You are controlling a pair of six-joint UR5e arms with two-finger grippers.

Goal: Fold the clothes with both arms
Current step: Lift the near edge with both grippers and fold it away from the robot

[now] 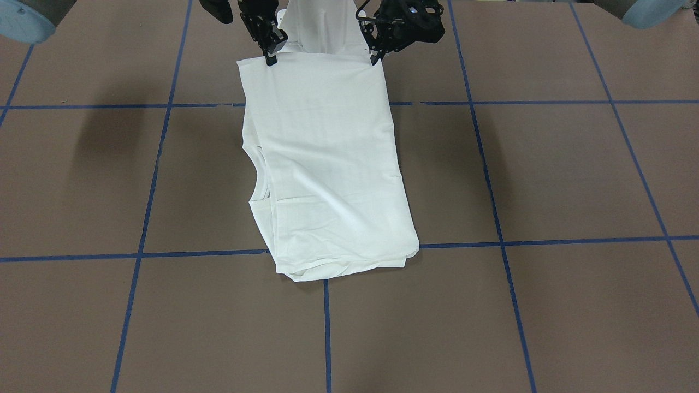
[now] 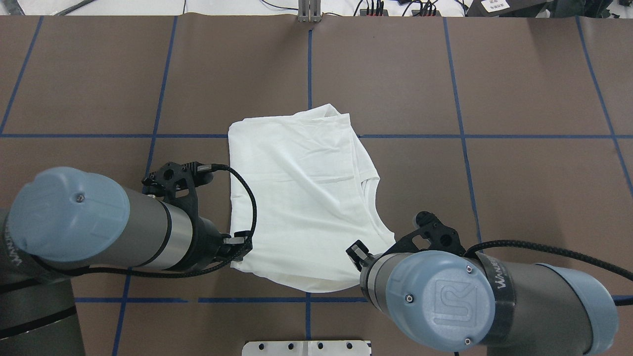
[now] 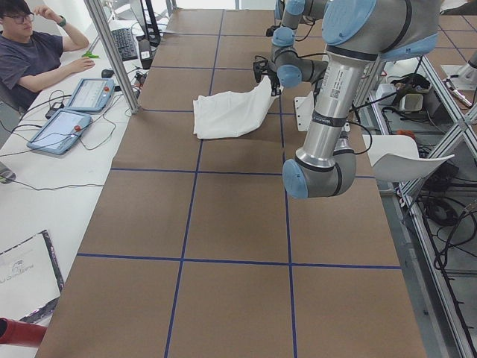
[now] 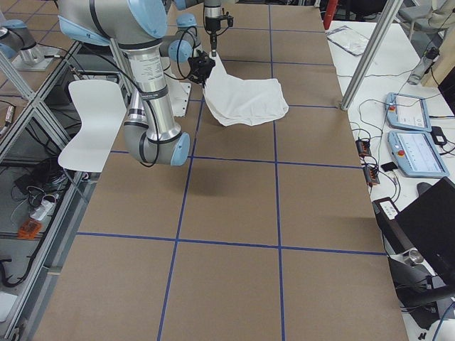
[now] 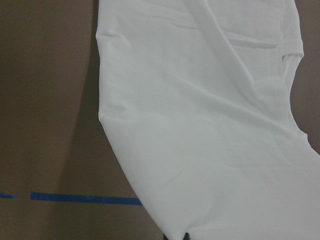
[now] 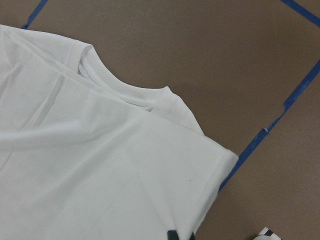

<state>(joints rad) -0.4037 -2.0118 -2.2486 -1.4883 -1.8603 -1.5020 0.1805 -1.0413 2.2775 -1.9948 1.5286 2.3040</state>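
Over the middle of the worktop (image 1: 546, 174), the T-shirt (image 1: 327, 164) lies folded into a long narrow panel, no sleeves sticking out. Left tool (image 1: 375, 57) and right tool (image 1: 271, 57) are each pinched shut on a corner of the edge nearest the robot, which is raised off the surface. My guess: lengthwise folds done, the crosswise fold toward the far end is left.
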